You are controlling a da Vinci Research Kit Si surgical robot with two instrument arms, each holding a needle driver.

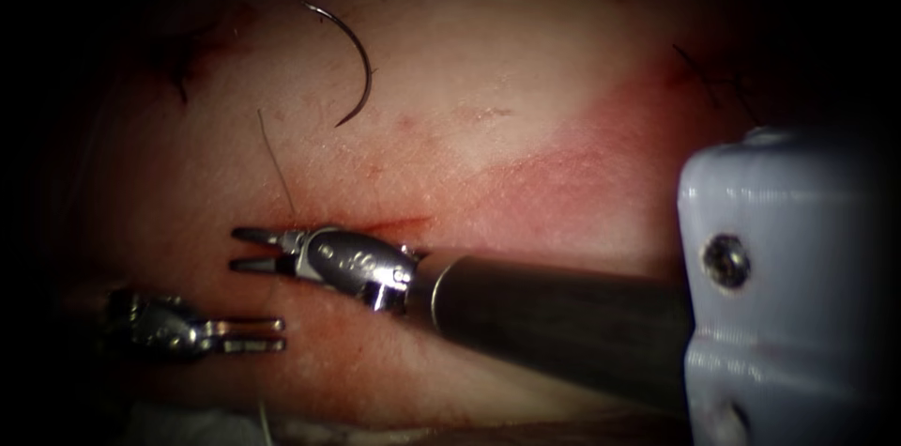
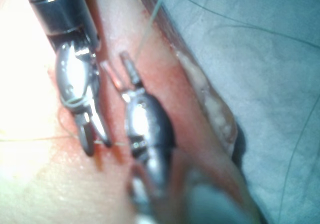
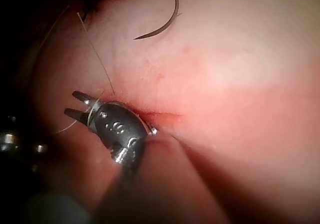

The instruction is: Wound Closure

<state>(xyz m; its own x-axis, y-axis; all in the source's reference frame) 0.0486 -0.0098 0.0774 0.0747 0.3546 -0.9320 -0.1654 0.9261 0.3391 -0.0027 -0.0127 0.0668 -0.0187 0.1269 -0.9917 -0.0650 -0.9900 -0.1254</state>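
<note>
Nearest the endoscope, the left tool [image 1: 253, 334] has its jaws slightly spread, holding nothing. Just beyond, the right tool [image 1: 251, 250], also spread and empty, has thread [image 3: 90, 115] draped across its jaws; it could snag. Farthest, the needle [image 1: 352, 56] lies loose on the tissue [image 1: 526, 99].
</note>
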